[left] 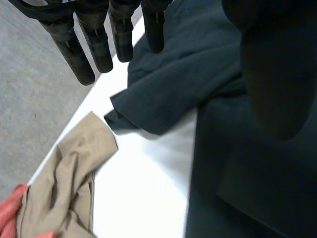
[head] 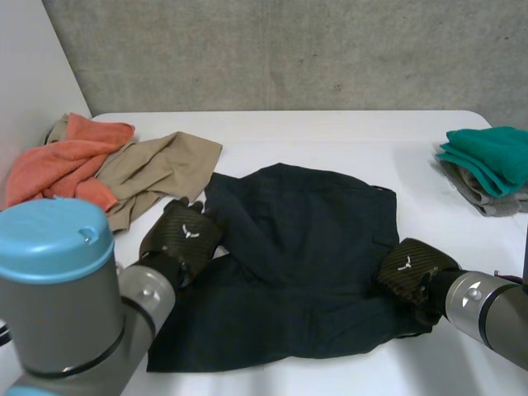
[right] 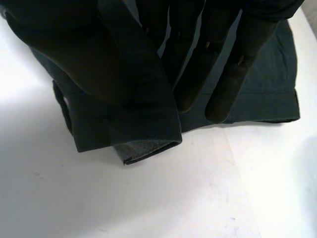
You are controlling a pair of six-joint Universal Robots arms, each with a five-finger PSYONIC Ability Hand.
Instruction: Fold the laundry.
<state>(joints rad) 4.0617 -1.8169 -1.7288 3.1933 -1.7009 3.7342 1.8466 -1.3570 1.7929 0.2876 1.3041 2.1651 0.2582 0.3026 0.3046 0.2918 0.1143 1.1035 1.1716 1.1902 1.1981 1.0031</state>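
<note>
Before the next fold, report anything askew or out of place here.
The dark garment lies skewed and rumpled, its edge bunched beside the left hand. The tan cloth and orange towel sit in a loose heap, unfolded.

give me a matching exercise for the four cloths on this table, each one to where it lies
Things:
1. dark garment
2. tan garment
3. orange cloth
4. teal cloth

Places:
a. stacked on a grey cloth at the right edge
b. spread across the middle of the table
c. heaped at the far left corner
d. crumpled between the orange cloth and the dark garment

Pairs: 1-b, 2-d, 3-c, 4-a
</note>
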